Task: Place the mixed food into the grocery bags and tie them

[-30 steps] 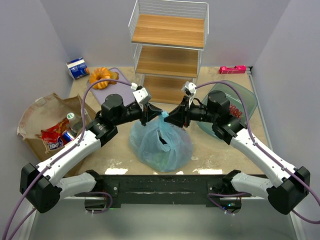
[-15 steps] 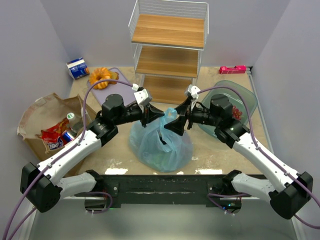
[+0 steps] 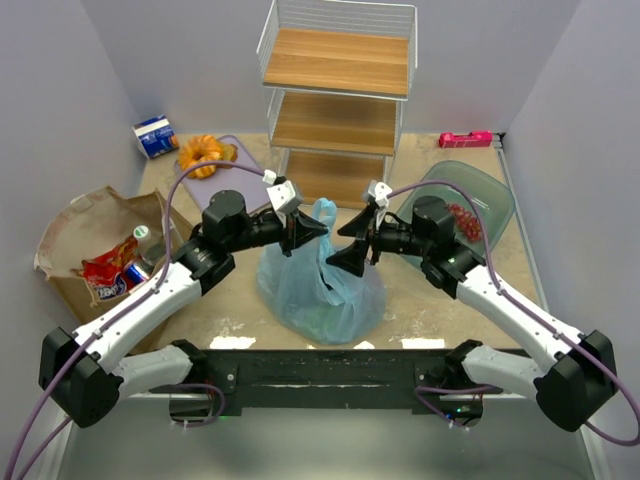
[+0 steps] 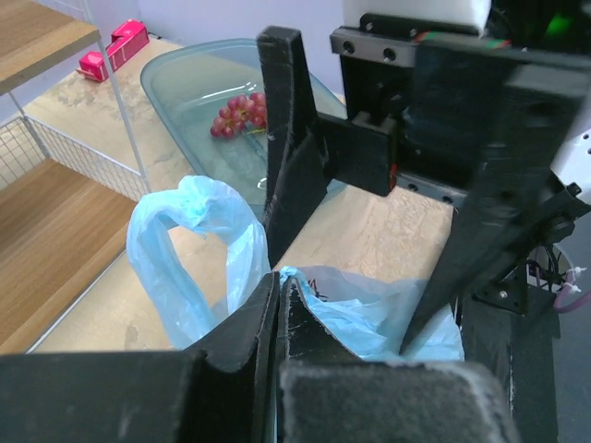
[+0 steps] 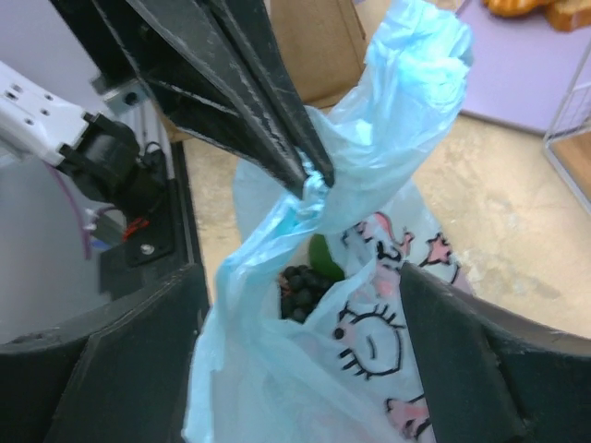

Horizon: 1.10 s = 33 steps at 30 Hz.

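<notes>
Fingers of my left gripper (image 3: 300, 232) are pressed flat together on a twisted handle of the light-blue plastic bag (image 3: 320, 295). My right gripper (image 3: 348, 245) stands wide apart around the bag's neck and holds nothing.

The bag sits mid-bench toward the near edge. Its second handle loop (image 3: 322, 210) stands up free, and dark grapes (image 5: 300, 281) show inside the mouth.

Risks, as I judge them:
- The thin film may slip or tear at my left pinch if I pull hard.
- The free loop may flop before my right fingers (image 5: 138, 369) close, so they would catch the bag wall instead.
- Red grapes (image 3: 462, 218) lie in the green bowl (image 3: 500, 200) by the right edge, so tying now may shut them out.

One second ago the right gripper was nose to nose with the left at the mouth. It now sits slightly back, and the loop stands taller.
</notes>
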Tool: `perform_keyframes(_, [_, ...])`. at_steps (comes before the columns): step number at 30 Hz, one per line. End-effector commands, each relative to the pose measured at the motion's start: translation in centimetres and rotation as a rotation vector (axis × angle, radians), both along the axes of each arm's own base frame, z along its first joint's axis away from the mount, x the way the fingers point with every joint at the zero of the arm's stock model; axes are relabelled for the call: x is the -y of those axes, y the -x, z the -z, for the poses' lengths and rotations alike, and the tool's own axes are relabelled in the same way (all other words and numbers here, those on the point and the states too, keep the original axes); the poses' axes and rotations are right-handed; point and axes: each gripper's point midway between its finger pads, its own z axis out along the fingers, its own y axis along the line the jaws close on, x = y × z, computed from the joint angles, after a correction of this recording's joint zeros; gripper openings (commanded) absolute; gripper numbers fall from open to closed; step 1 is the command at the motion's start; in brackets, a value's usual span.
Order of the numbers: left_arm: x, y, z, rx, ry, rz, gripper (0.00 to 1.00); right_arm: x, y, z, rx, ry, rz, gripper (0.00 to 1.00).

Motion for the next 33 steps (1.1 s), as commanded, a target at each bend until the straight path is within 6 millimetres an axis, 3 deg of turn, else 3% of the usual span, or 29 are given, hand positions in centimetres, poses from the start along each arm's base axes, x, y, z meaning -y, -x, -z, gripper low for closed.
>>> perform_keyframes(1, [-0.7,0.4,-2.3,0.085,0.043,-0.004,0.0,-1.1,-0.6,-1.0,0.057,-0.031,-0.056,0.7])
perform_keyframes(5, [-1.3,0.5,-3.6,0.118,0.063,-0.036,0.0,-1.4,-0.4,-0.5,0.031,-0.028,-0.082,0.49])
perform_keyframes(8, [-1.5,0.5,-3.8,0.124,0.062,-0.043,0.0,-1.4,0.0,-0.4,0.017,-0.043,-0.094,0.15])
perform_keyframes(10, [-1.8,0.1,-4.3,0.139,0.044,-0.068,0.2,-1.2,0.2,-1.0,0.034,-0.057,-0.086,0.0])
perform_keyframes(11, [-2.3,-0.2,-3.8,0.12,0.02,-0.085,0.37,-1.0,0.2,-0.9,0.036,-0.055,-0.078,0.0])
perform_keyframes(12, [-2.8,-0.4,-4.1,0.127,0.017,-0.105,0.68,-0.9,0.1,-0.8,0.038,-0.05,-0.064,0.0])
perform_keyframes(15, [-4.8,-0.9,-4.4,0.133,0.024,-0.135,0.92,-0.5,0.2,-1.3,0.057,-0.041,-0.057,0.0])
perform_keyframes(18, [-6.6,-1.5,-3.5,0.115,0.01,-0.168,0.92,-0.4,0.1,-1.6,0.064,-0.034,-0.056,0.0])
perform_keyframes(23, [-7.2,-1.1,-1.5,0.082,-0.025,-0.173,0.88,-0.4,-0.3,-1.8,0.069,-0.027,-0.05,0.0])
perform_keyframes(26, [-7.4,-0.8,-1.4,0.086,-0.028,-0.172,0.84,-0.3,-0.4,-1.9,0.07,-0.024,-0.046,0.0])
perform_keyframes(29, [-6.8,0.0,-0.8,0.074,-0.02,-0.109,0.76,-0.4,-0.5,-2.4,0.083,-0.022,-0.047,0.0])
perform_keyframes(33, [-5.2,0.4,1.8,-0.024,-0.042,0.011,0.58,-0.5,-0.7,-2.2,0.072,0.015,-0.068,0.0])
